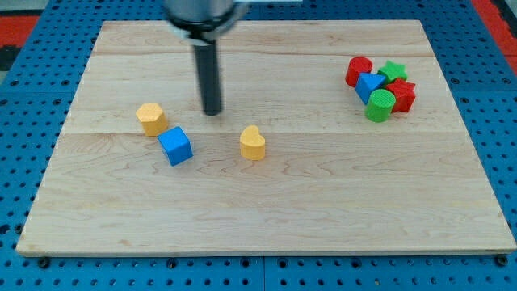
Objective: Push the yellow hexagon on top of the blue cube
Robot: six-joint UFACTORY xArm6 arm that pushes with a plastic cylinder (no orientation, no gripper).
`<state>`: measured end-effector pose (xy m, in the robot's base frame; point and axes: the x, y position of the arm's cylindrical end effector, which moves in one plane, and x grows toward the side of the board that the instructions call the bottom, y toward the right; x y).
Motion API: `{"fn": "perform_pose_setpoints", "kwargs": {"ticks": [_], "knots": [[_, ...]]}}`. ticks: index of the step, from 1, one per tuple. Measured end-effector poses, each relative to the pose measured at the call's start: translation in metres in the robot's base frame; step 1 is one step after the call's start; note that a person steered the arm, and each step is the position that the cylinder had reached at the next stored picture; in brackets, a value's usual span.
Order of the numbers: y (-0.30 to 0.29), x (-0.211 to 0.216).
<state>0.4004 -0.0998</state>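
Observation:
The yellow hexagon [151, 118] lies on the wooden board at the view's left of centre. The blue cube [175, 145] sits just below and to the right of it, almost touching its lower right corner. My tip [212, 112] rests on the board to the right of the yellow hexagon, about a block's width away, and above and to the right of the blue cube. It touches neither block.
A yellow heart-shaped block [253, 143] lies below and right of my tip. At the view's upper right is a cluster: a red cylinder [359, 71], a blue triangle [371, 85], a green star [393, 70], a red block [402, 95] and a green cylinder [380, 106]. The board [266, 226] lies on a blue pegboard.

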Motion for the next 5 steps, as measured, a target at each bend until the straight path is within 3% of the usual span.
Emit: {"fn": "perform_pose_setpoints", "kwargs": {"ticks": [2,3,5], "knots": [[-0.086,-0.017],[-0.125,0.008],[-0.026,0.023]]}}
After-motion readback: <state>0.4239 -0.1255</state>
